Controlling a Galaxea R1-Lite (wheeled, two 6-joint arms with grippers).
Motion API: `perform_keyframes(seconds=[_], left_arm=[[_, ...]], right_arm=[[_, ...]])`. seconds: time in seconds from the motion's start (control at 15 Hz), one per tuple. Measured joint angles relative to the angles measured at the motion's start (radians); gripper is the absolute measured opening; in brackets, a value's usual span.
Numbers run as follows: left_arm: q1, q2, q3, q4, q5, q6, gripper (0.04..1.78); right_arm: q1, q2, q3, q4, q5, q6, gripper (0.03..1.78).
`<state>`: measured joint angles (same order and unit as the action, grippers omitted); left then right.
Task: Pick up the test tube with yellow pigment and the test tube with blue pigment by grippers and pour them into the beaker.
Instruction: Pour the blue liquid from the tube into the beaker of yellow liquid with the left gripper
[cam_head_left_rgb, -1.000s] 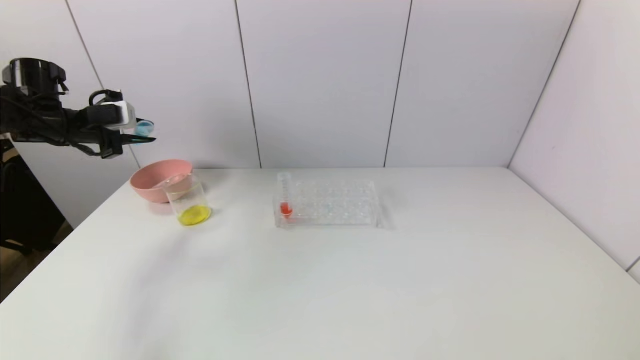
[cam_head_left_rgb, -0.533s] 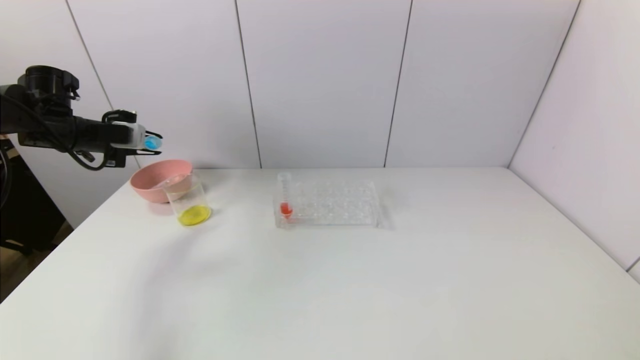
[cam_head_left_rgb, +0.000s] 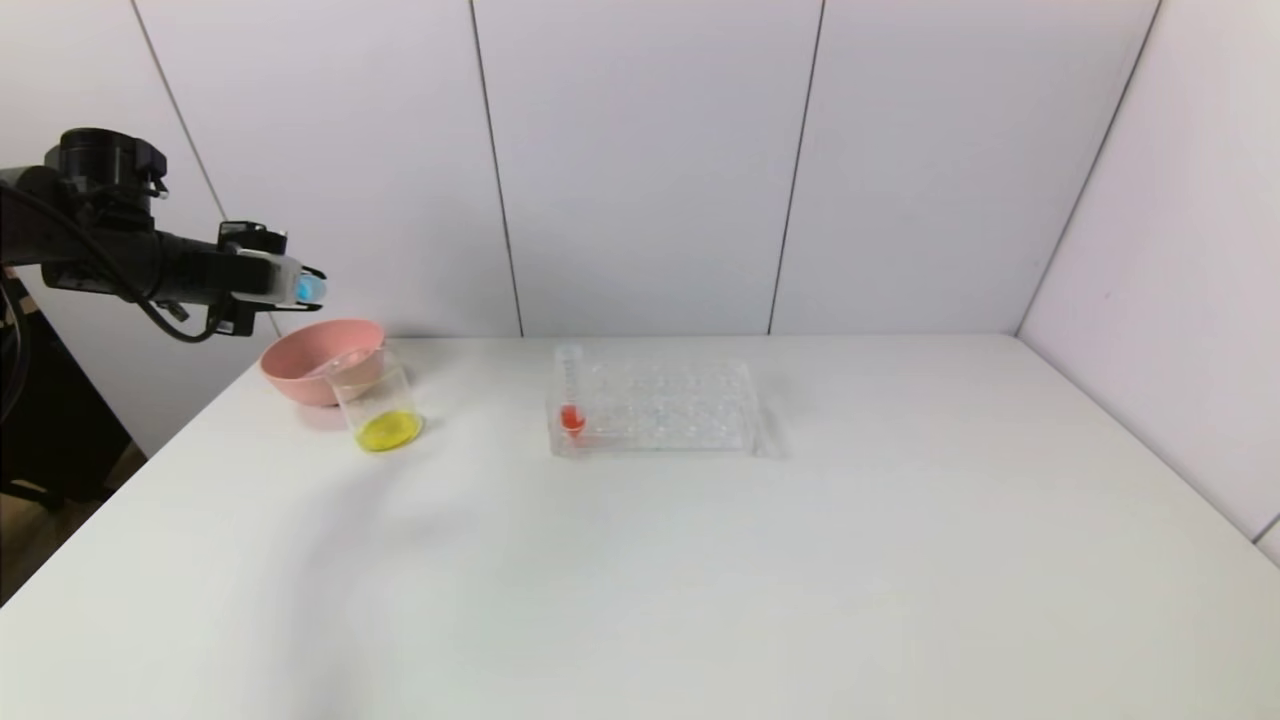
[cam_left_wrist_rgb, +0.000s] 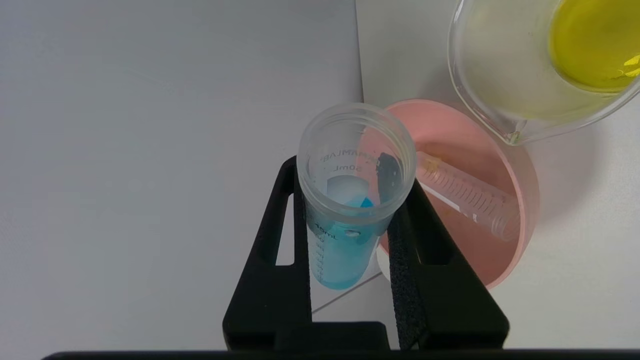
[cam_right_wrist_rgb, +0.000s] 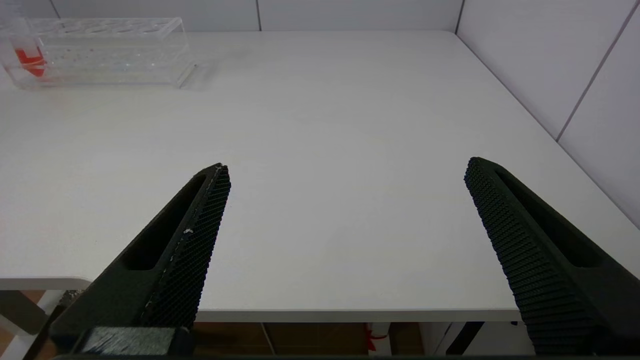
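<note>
My left gripper (cam_head_left_rgb: 298, 287) is shut on the test tube with blue pigment (cam_head_left_rgb: 309, 289), held in the air above and just left of the pink bowl (cam_head_left_rgb: 300, 372). In the left wrist view the black fingers (cam_left_wrist_rgb: 422, 250) clamp the tube (cam_left_wrist_rgb: 340, 250); its open mouth faces the camera and blue liquid fills its lower part. The beaker (cam_head_left_rgb: 377, 398) stands in front of the bowl with yellow liquid at its bottom (cam_left_wrist_rgb: 595, 45). No tube holding yellow liquid shows. A drained clear graduated tube (cam_left_wrist_rgb: 465, 192) lies in the bowl (cam_left_wrist_rgb: 520, 210). My right gripper (cam_right_wrist_rgb: 346, 166) is open and empty over the table's front edge.
A clear tube rack (cam_head_left_rgb: 660, 408) stands at the table's middle back, with a red-orange tube (cam_head_left_rgb: 570, 393) upright in its left end; both show in the right wrist view (cam_right_wrist_rgb: 100, 50). White wall panels stand close behind the bowl.
My left gripper came down and to the right toward the bowl with the blue tube, turning at the wrist. It has barely moved in the last half second.
</note>
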<state>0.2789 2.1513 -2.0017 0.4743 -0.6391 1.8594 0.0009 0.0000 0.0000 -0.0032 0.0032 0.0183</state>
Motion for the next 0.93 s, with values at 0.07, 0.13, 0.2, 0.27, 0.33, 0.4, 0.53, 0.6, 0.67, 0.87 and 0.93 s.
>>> perform_keyframes(seconds=[0.07,0.13,0.2,0.27,0.33,0.4,0.53,0.6,0.67,0.87,0.93], left_arm=[[-0.001,0.0,0.0,-0.001,0.004,0.006,0.46],[-0.001,0.0,0.0,-0.001,0.016,0.013,0.46],[-0.001,0.0,0.0,-0.001,0.024,0.014,0.46],[-0.003,0.001,0.0,-0.003,0.026,0.014,0.46],[-0.008,0.001,0.0,-0.003,0.029,0.015,0.46],[-0.01,0.002,0.0,-0.003,0.033,0.015,0.46],[-0.013,0.002,0.0,-0.001,0.046,0.023,0.46],[-0.014,0.002,0.0,-0.002,0.048,0.029,0.46],[-0.016,0.003,0.0,-0.003,0.049,0.031,0.46],[-0.018,0.004,0.0,-0.002,0.078,0.034,0.46],[-0.02,0.004,0.0,0.0,0.088,0.034,0.46]], right_arm=[[0.0,0.0,0.0,0.0,0.0,0.0,1.71],[0.0,0.0,0.0,0.0,0.0,0.0,1.71],[0.0,0.0,0.0,0.0,0.0,0.0,1.71],[0.0,0.0,0.0,0.0,0.0,-0.001,1.71],[0.0,0.0,0.0,0.0,0.0,-0.001,1.71],[0.0,0.0,0.0,0.0,0.0,0.0,1.71],[0.0,0.0,0.0,0.0,0.0,0.0,1.71],[0.0,0.0,0.0,0.0,0.0,0.0,1.71],[0.0,0.0,0.0,0.0,0.0,0.0,1.71],[0.0,0.0,0.0,0.0,0.0,-0.001,1.71],[0.001,0.0,0.0,0.0,0.0,-0.001,1.71]])
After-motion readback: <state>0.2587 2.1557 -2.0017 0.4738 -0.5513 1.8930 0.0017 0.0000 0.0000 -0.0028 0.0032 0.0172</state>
